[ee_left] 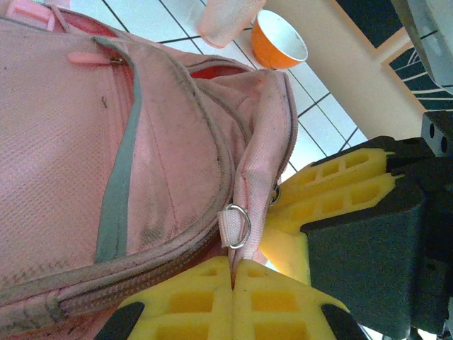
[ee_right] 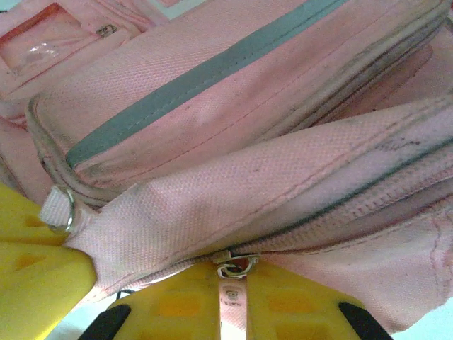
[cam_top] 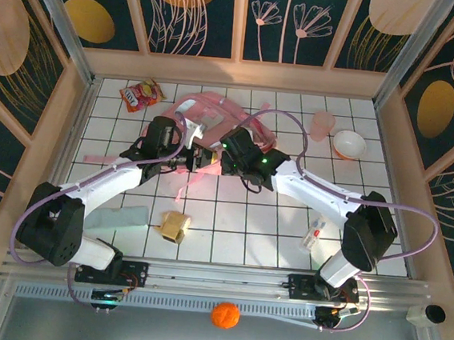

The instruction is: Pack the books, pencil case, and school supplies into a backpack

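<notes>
"Could any lettering be read?"
"None. Print on the red-orange snack bag (cam_top: pixel 141 95) was too small, and the red marks on the white oblong item (cam_top: pixel 315 233) were illegible too."

The desk (cam_top: pixel 244 240) is crowded at its middle — the left claw (ee_left: pixel 232 283) and right claw (ee_right: pixel 233 301) meet tip to tip at the backpack (cam_top: pixel 216 113), and both arms bar the way. Open tiles lie near centre, between the tan box (cam_top: pixel 175 226) and the white oblong item (cam_top: pixel 315 233) — the cup (cam_top: pixel 321 124) and bowl (cam_top: pixel 349 143) block the far right.

The white tiled table (cam_top: pixel 237 227) carries a pink backpack (cam_top: pixel 208 116), snack bag (cam_top: pixel 140 95), cup (cam_top: pixel 321 124), bowl (cam_top: pixel 348 144), mint pouch (cam_top: pixel 122 218), tan box (cam_top: pixel 175 226) and white item (cam_top: pixel 315 233).
</notes>
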Motion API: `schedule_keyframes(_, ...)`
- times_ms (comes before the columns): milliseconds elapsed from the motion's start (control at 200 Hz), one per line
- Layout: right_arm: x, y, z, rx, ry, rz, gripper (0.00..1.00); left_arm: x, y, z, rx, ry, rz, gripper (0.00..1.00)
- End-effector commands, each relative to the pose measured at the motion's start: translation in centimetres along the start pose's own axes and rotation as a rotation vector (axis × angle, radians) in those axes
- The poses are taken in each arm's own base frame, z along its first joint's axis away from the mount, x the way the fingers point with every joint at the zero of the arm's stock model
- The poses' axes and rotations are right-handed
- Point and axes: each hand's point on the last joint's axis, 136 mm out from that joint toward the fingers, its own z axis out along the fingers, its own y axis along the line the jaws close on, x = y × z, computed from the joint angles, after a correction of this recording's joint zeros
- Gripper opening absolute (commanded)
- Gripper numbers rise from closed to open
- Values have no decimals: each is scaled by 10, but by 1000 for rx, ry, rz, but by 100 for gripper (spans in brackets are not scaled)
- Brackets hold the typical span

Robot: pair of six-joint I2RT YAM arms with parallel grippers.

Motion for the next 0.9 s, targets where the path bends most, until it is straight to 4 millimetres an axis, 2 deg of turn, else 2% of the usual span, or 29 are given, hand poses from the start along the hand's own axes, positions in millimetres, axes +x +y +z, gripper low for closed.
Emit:
schedule_keyframes(0,2,-40,-5,138,-18,53,13,-41,-29,-11,92,-105,67,0)
schedule_keyframes(145,0,-26,-4,28,-30,51,32,-43,-30,-11,92,-110,71,0)
schedule_keyframes(255,5,-12,0,-21,-2,9,37,-44,-29,-10,89,-112,72,0)
schedule_keyframes(415,13,-12,9,4,25,-37,40,-46,-30,-10,98,-117,70,0)
schedule_keyframes(530,5,-10,9,5,2,-76,28,-47,-31,-10,98,-118,71,0)
schedule_keyframes(686,-2,-21,4,60,3,-96,9,-45,-28,-10,83,-114,73,0)
schedule_keyframes(896,2,-48,-6,79,16,-50,0,-33,-9,-11,-20,-75,118,0)
